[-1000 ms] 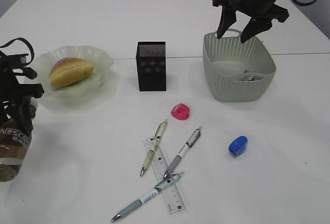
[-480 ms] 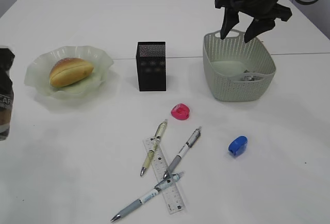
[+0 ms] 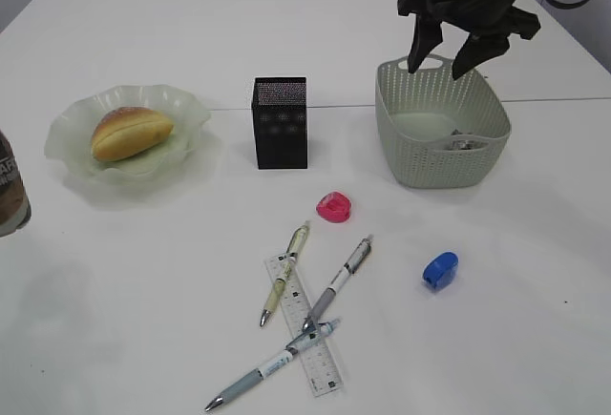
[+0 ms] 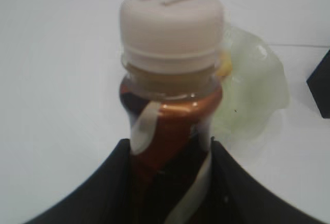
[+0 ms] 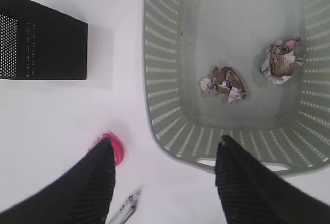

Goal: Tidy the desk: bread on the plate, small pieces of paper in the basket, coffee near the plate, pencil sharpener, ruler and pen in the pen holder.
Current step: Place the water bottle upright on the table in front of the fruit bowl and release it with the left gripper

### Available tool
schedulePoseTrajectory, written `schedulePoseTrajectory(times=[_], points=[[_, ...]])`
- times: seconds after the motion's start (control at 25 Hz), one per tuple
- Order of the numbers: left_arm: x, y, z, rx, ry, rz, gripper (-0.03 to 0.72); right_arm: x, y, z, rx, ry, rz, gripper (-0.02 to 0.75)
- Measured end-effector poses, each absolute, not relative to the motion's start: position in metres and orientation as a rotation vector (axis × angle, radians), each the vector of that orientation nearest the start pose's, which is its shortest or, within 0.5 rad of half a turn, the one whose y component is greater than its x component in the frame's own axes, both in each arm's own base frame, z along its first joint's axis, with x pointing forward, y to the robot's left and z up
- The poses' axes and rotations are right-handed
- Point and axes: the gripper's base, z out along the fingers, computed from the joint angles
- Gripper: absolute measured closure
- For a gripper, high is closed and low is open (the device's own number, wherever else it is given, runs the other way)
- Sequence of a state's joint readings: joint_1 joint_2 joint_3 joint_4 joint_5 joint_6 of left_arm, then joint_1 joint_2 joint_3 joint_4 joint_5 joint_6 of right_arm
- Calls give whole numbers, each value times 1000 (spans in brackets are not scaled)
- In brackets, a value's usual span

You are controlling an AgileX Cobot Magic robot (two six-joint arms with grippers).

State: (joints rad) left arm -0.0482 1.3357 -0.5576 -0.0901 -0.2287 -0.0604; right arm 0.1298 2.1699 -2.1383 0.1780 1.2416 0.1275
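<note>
Coffee is held up in the air at the far left edge of the exterior view, only its brown-and-white body showing, a little apart from the plate. In the left wrist view the white-capped bottle rises between the two dark fingers of the left gripper, which press against its sides, so that claw is pinching the coffee. Right of it, the pale-green plate holds the bread, lying with its split side up. Next comes the black mesh pen holder, upright near the seam line, with nothing visible sticking out of it. In front of it lies a pink pencil sharpener. Nearer the camera a clear ruler lies flat, with three pens around it: a yellowish pen beside its upper left end, a grey pen slanting down to it, and another grey pen crossing over its lower part. A blue pencil sharpener sits apart to the right. Behind that stands the grey-green basket, and the right wrist view shows two crumpled paper pieces on its floor. The right gripper hangs above the basket's back rim, its fingers spread and holding nothing
</note>
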Motion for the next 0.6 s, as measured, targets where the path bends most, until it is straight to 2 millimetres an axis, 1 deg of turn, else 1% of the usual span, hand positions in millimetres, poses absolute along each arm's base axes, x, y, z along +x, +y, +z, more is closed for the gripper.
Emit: schedulePoseTrajectory(times=[0.12,0.24,0.28,0.4,0.48,0.6], points=[[250,-8,203,-127,1937,-88,402,468,77,287,29,2766,316,286],[246,-6,195,-126,1807,-72,402,468,77,287,26,2766,315,287],[247,-5,194,-124,1758,-67,402,468,77,287,25,2766,315,287],[254,-5,185,-120,1676,-54,402,468,77,287,25,2766,315,287],[258,-5,175,-113,1660,-50,402,468,77,287,23,2766,315,287],[265,-7,148,-121,1742,-83,402,468,77,287,23,2766,315,286]])
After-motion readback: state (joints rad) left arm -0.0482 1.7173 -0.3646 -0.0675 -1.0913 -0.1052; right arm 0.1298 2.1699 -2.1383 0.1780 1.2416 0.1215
